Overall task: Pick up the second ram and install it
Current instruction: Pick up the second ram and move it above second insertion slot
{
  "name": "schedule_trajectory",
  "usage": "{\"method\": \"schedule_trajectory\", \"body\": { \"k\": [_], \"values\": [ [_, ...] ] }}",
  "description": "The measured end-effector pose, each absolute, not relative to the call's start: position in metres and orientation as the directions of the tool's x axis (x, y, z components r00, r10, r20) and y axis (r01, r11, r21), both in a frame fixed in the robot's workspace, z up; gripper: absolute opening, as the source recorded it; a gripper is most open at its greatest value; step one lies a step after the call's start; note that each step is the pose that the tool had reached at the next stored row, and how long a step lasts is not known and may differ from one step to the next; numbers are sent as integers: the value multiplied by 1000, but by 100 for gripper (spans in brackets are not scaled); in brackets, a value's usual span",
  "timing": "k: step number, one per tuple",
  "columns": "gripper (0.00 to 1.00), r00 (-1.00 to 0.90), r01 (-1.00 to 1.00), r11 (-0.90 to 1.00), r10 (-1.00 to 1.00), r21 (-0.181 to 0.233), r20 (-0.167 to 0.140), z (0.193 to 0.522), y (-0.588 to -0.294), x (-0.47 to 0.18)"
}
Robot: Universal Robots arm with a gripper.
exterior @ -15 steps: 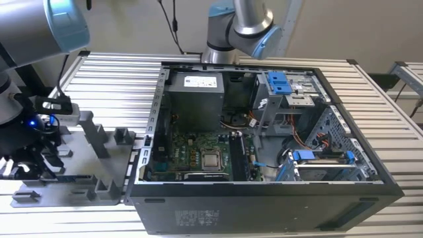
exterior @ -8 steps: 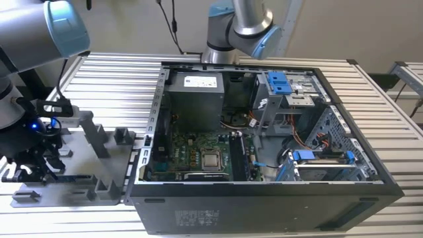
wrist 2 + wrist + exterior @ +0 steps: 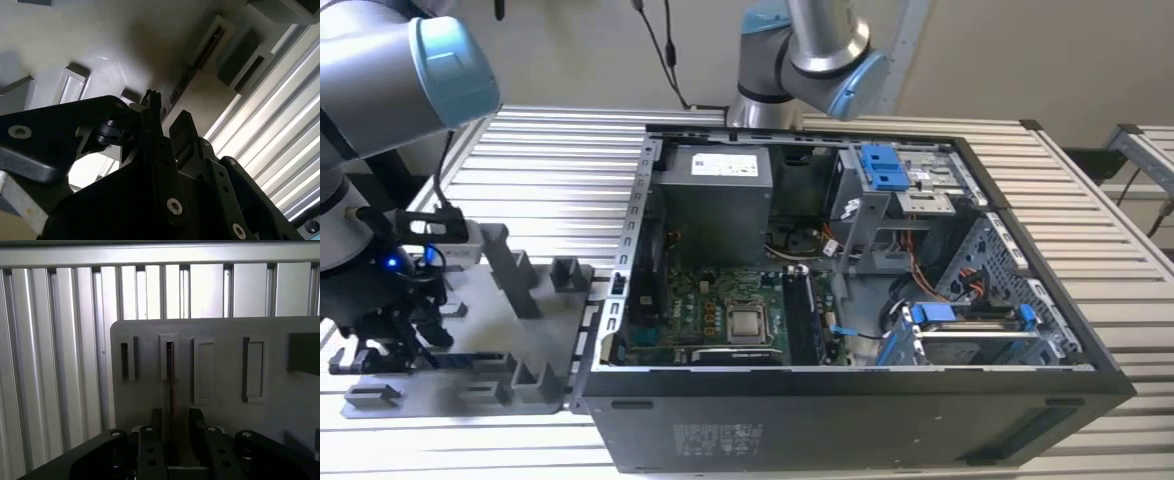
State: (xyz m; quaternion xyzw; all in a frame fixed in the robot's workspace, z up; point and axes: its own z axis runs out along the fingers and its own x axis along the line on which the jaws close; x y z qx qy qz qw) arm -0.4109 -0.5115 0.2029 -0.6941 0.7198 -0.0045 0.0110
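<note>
The second ram (image 3: 171, 375) is a thin dark stick standing on edge in a slot of the grey fixture plate (image 3: 225, 410). In the first wrist view it runs straight between my two black fingers (image 3: 156, 421), with a small gap on each side. My gripper (image 3: 175, 422) is open and straddles the stick's near end. In the second wrist view the ram (image 3: 192, 67) leads away from the fingertips (image 3: 151, 99) along the plate. In the exterior view my gripper (image 3: 400, 340) is low over the fixture plate (image 3: 520, 330), at the exterior view's left of the computer case.
The open black computer case (image 3: 1067, 330) lies on the slatted metal table (image 3: 547, 160), with the motherboard (image 3: 720, 310) and its memory slots (image 3: 807, 315) facing up. Grey blocks and posts (image 3: 567, 272) stand on the fixture plate. A second arm (image 3: 807, 50) rises behind the case.
</note>
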Motion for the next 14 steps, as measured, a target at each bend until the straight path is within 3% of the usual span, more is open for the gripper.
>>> {"method": "schedule_trajectory", "body": {
  "k": [14],
  "values": [
    [36,-33,-999,33,-999,-27,-10,196,-511,-414]
  ]
}}
